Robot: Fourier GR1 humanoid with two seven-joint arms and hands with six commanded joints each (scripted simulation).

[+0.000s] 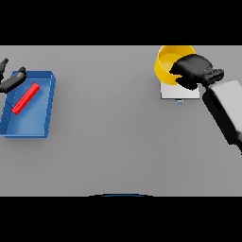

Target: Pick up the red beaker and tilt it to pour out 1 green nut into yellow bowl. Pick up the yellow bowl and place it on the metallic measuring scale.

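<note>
A plain grey table [113, 142] fills the head view. At its far right, the yellow bowl [166, 64] sits at the top edge of the scene, overlapping the far side of the metallic measuring scale [176, 92], a pale square plate with a small blue mark at its near edge. The right hand [191, 70] lies over the bowl's right side, its dark fingers curled round the rim, with the white and grey forearm running off toward the lower right. Whether the bowl rests on the scale or is held just above it cannot be told from this angle.

On the left stands a blue tray [47, 101]. Inside it lies a slim red object [25, 98] (presumably the red beaker, though it looks like a bar from above), set diagonally. The left hand [12, 81] shows at the tray's far left corner, fingers stretched out and holding nothing.
</note>
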